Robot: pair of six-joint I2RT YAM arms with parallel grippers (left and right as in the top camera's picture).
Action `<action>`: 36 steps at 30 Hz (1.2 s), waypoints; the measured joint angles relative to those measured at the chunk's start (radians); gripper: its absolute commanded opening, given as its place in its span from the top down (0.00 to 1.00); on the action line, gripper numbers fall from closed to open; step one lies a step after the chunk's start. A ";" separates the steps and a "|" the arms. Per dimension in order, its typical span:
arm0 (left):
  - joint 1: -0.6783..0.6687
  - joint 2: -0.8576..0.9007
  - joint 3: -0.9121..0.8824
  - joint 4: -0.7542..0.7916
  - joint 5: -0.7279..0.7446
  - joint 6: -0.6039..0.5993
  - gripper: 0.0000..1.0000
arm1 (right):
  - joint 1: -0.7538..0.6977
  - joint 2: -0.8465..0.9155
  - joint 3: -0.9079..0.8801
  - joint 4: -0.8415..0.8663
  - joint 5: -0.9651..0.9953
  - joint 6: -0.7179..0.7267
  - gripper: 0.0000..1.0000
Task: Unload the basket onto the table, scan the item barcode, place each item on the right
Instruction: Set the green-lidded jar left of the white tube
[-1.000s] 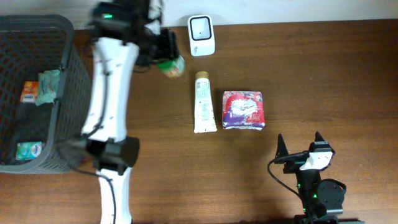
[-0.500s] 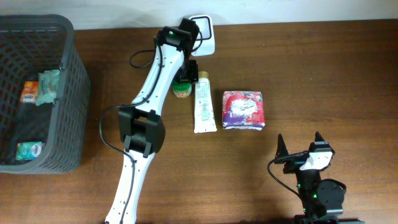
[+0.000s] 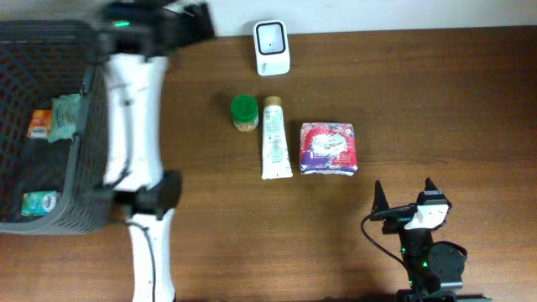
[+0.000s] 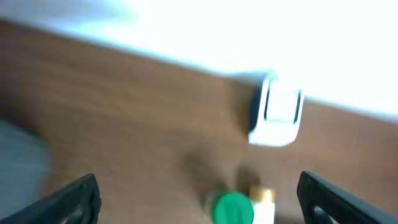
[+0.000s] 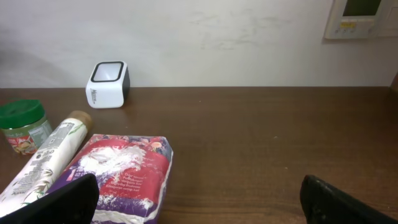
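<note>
A green-lidded jar (image 3: 244,113) stands upright on the table, just left of a white tube (image 3: 275,138) and in front of the white barcode scanner (image 3: 272,36). Nothing holds the jar. My left gripper (image 3: 195,17) is a blur at the back left, up and away from the jar. Its wrist view shows the left gripper (image 4: 198,186) open and empty, the green lid (image 4: 233,207) and scanner (image 4: 277,112) below it. My right gripper (image 3: 403,197) rests open at the front right. Its wrist view shows the right gripper (image 5: 199,199) empty, near a red and purple pack (image 5: 121,177).
A dark plastic basket (image 3: 92,126) with several packets stands at the left edge, under the left arm. The red and purple pack (image 3: 329,148) lies right of the tube. A white wall (image 5: 217,37) rises behind the table's far edge.
The left gripper carried the jar from the scanner, set it down beside the tube, opened and swung back left towards the basket. The right arm has not moved.
</note>
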 measured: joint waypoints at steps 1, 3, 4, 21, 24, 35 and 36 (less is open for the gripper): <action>0.072 -0.101 0.011 -0.001 0.000 0.000 0.01 | 0.000 0.000 0.000 0.000 0.000 0.000 0.01; 0.206 -0.222 0.031 -0.015 -0.019 0.000 0.01 | 0.000 0.000 0.000 0.000 0.000 0.000 0.01; 0.277 -0.263 0.035 -0.040 -0.031 0.000 0.01 | 0.000 0.000 0.000 0.000 0.000 0.001 0.01; 0.694 -0.204 -0.851 0.270 -0.044 0.288 0.00 | 0.000 0.000 0.000 0.000 0.000 0.000 0.01; 0.669 -0.204 -0.967 0.390 -0.044 0.395 0.00 | 0.000 0.000 0.000 0.000 0.000 0.000 0.01; 0.576 -0.204 -1.261 0.793 -0.141 0.487 0.11 | 0.000 0.000 0.000 0.000 0.000 0.000 0.01; 0.577 -0.204 -1.280 0.805 -0.150 0.487 0.14 | 0.000 0.000 0.000 0.000 0.000 0.001 0.01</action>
